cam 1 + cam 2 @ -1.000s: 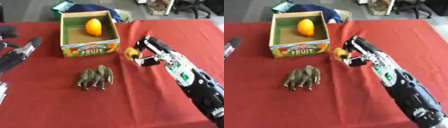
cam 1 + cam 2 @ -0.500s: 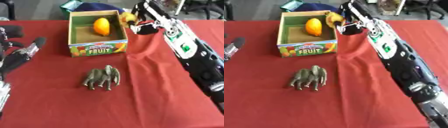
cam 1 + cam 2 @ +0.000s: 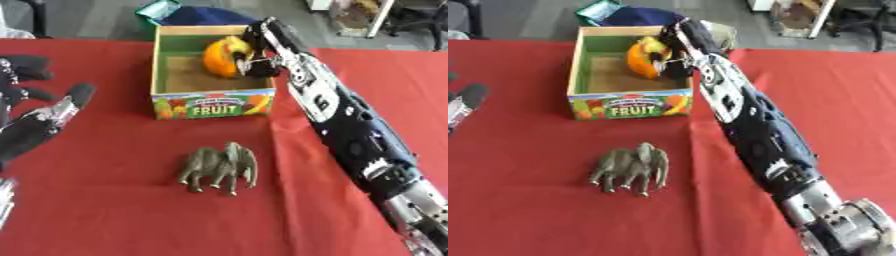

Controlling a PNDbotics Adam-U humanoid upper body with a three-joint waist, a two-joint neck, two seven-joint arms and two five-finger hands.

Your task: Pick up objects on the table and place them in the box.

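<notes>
Your right hand (image 3: 255, 54) is inside the box (image 3: 213, 103) at its far right, fingers curled around a small yellow thing (image 3: 654, 46) beside the orange fruit (image 3: 219, 59). Lower it before letting go. The elephant (image 3: 219, 167) waits nearer; your left hand (image 3: 39, 122) rests open.

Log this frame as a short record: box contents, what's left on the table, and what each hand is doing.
box: FRUIT box, open top, far side of the red table
in box: orange fruit
right hand: right hand reaching over the box's right wall, next to the fruit; grip not clear
left hand: left hand idle at left edge, fingers relaxed
left on table: toy elephant, standing in front of the box
</notes>
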